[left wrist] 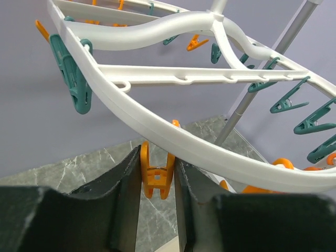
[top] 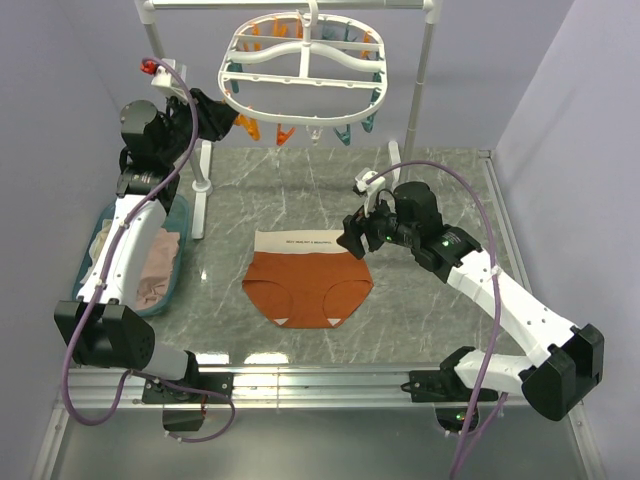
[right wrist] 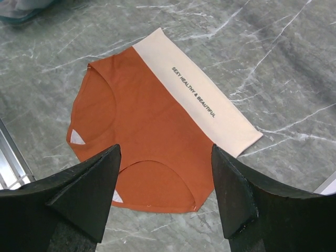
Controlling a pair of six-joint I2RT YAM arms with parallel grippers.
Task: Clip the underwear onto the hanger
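Observation:
The white hanger (top: 300,70) hangs from the rack at the back, with orange and teal clothespins under its rim (left wrist: 157,128). My left gripper (top: 225,118) is raised at the hanger's left-front edge. In the left wrist view its fingers (left wrist: 157,157) press both handles of an orange clothespin (left wrist: 156,170). The rust-orange underwear (top: 308,285) lies flat on the marble table, beige waistband toward the back. My right gripper (top: 350,238) hovers open above the underwear's right side. In the right wrist view the underwear (right wrist: 152,131) shows between and beyond the wide-apart fingers (right wrist: 165,152).
A teal basket (top: 180,262) with pale clothes (top: 150,270) stands at the left table edge beside my left arm. The rack's white poles stand behind, one at the left (top: 205,170) and one at the right (top: 418,90). A metal rail (top: 330,380) runs along the front.

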